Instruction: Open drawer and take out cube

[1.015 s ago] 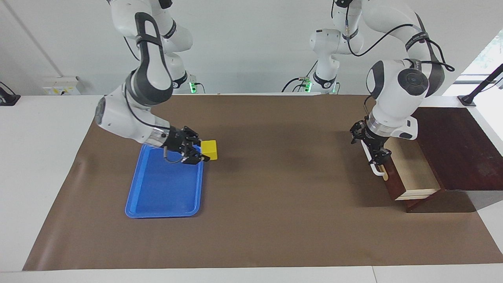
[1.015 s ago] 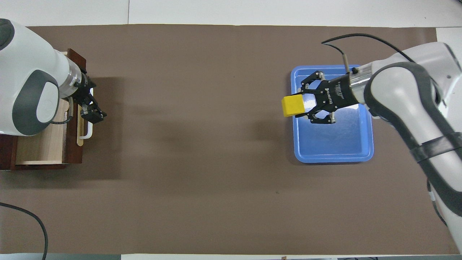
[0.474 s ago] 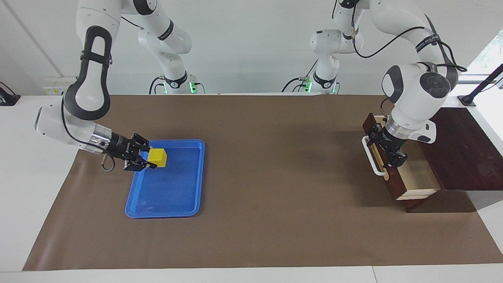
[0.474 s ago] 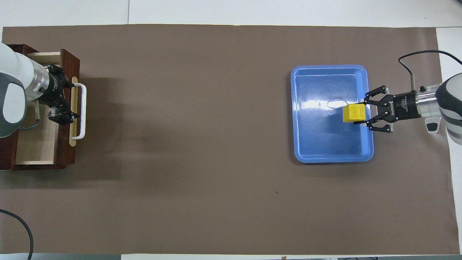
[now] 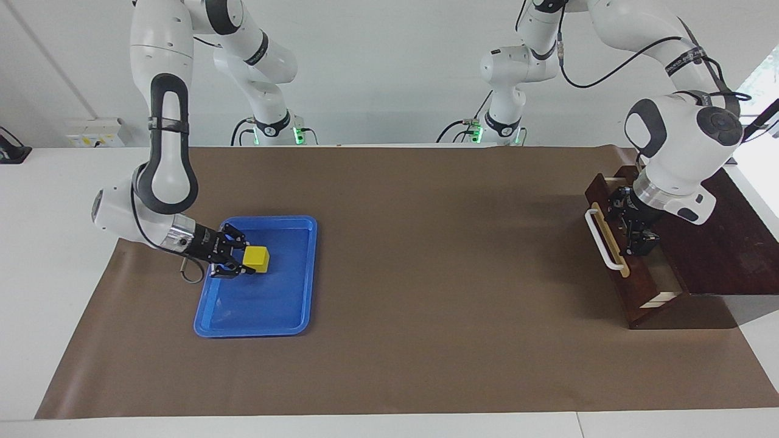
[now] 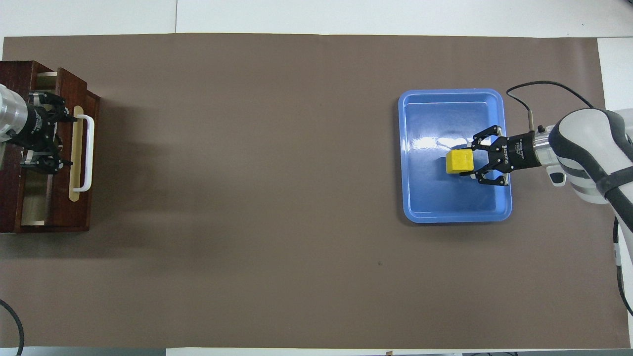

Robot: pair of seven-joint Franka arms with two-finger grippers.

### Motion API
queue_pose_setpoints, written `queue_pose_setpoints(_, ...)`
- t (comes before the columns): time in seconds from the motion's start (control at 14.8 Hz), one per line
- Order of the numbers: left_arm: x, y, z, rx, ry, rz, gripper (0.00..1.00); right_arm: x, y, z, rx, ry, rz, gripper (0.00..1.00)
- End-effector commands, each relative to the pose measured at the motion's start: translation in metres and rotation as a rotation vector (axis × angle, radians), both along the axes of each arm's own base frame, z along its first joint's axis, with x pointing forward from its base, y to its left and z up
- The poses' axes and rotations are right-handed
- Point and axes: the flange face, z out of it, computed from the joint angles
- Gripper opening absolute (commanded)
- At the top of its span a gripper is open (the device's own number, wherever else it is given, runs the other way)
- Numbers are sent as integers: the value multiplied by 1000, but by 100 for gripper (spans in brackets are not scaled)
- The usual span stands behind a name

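The yellow cube [image 5: 256, 259] [image 6: 459, 161] is sitting low inside the blue plastic tray [image 5: 292, 316] [image 6: 452, 215], toward the right arm's end of the table, and the right gripper [image 5: 240, 262] [image 6: 475, 161] is clenching it between its fingertips, reaching in slanted downward over the tray's outer rim. Whether the cube is resting on the tray floor or hanging just over it cannot be told. The cube is lying at the gripper's tips, on the side toward the table's middle, and the tray wall is passing just under the gripper's wrist.

At the left arm's end of the table the drawer [image 5: 633, 286] [image 6: 81, 217] is standing only partly pulled out of its dark wooden box [image 5: 724, 255] [image 6: 10, 198], showing a narrow strip of pale wood inside. The left gripper [image 5: 639, 234] [image 6: 42, 146] is hanging over that open strip with its fingers spread wide and gripping nothing, just beside the drawer front and its white bar handle [image 5: 602, 240] [image 6: 89, 153]. The brown table mat [image 5: 426, 274] [image 6: 247, 198] is lying bare between drawer and tray, the two well apart.
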Motion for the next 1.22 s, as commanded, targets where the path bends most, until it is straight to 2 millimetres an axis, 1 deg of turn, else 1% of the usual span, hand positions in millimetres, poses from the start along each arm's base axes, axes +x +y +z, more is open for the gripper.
queue_pose_setpoints(0.0, -8, 32, 1, 3, -29, -33, 100, -12, 0, 0, -3, -31, 8, 0)
queue_pose_setpoints(0.07, -9, 38, 0, 5, -30, -33, 100, -16, -1, -3, -9, -36, 10, 0)
queue_pose_setpoints(0.14, -9, 39, 0, 4, -30, -37, 100, -19, -1, -7, -12, -42, 19, 0)
queue_pose_setpoints(0.2, -9, 41, 0, 6, -31, -41, 100, -21, -1, -8, -14, -48, 26, 0)
queue_pose_setpoints(0.27, -11, 48, -1, 4, -30, -31, 100, -21, -1, -8, -14, -51, 27, 0)
queue_pose_setpoints(0.34, -11, 51, -1, 4, -29, -28, 100, -21, -1, -8, -15, -52, 30, 0)
queue_pose_setpoints(0.41, -11, 51, 0, 6, -31, -29, 100, -21, 0, -9, -14, -49, 29, 0)
queue_pose_setpoints(0.47, -10, 45, 1, 5, -25, -38, 100, -20, 8, -9, -17, -51, 44, 0)
queue_pose_setpoints(0.54, -9, 40, 3, 4, -19, -45, 100, -19, 10, -9, -25, -64, 50, 0)
queue_pose_setpoints(0.61, -9, 32, 4, 3, -3, -61, 100, -18, 12, -9, -28, -82, 69, 41)
queue_pose_setpoints(0.68, -8, 22, 9, 5, 8, -116, 100, -18, 13, -9, -24, -84, 79, 72)
queue_pose_setpoints(0.74, -8, 17, 19, 3, 13, -181, 100, -18, 13, -8, -20, -82, 80, 85)
queue_pose_setpoints(0.81, -11, 11, 32, 1, 21, -242, 100, -17, 12, -5, -16, -83, 80, 94)
queue_pose_setpoints(0.88, -15, 0, 42, -1, 26, -314, 100, -17, 11, -2, -8, -79, 83, 96)
queue_pose_setpoints(0.95, -21, -10, 57, 0, 14, -405, 100, -14, 10, 5, -7, -82, 88, 100)
queue_pose_setpoints(1.01, -27, -18, 68, -3, 19, -500, 100, -11, 10, 19, -3, -94, 99, 100)
queue_pose_setpoints(1.08, -34, -31, 76, -9, 42, -616, 100, -8, 11, 34, -4, -97, 112, 100)
queue_pose_setpoints(1.15, -41, -39, 85, -13, 51, -710, 100, -6, 10, 52, -32, -100, 138, 100)
